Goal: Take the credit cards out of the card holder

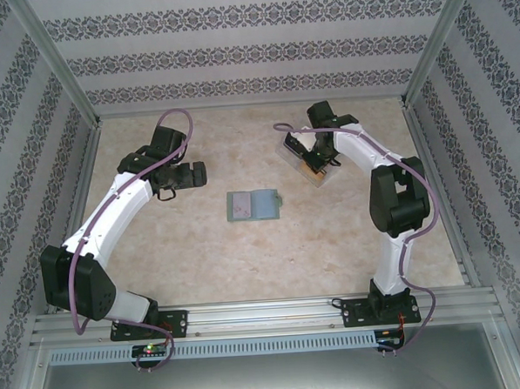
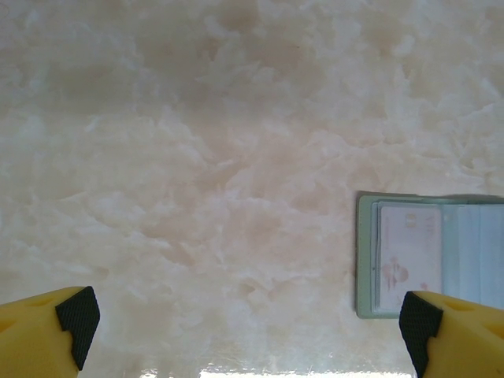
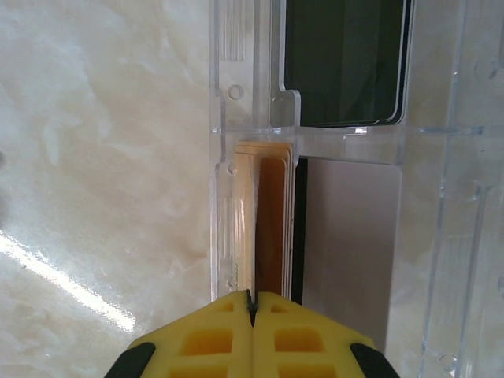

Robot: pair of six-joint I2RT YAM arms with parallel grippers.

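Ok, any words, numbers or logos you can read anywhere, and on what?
Nothing legible anywhere.
Pale card in the card holder: reddish print, too blurred to read.
Clear box: moulded marks only, no lettering legible.
Stacked cards in that box: no print visible.

- Two arms, each ending in one gripper: left gripper and right gripper.
- One card holder, to the right of the left gripper.
- One pale card in it.
- One clear box, just ahead of the right gripper.
- One golden card in that box.
- Pale cards stacked beside it; too tight to count.
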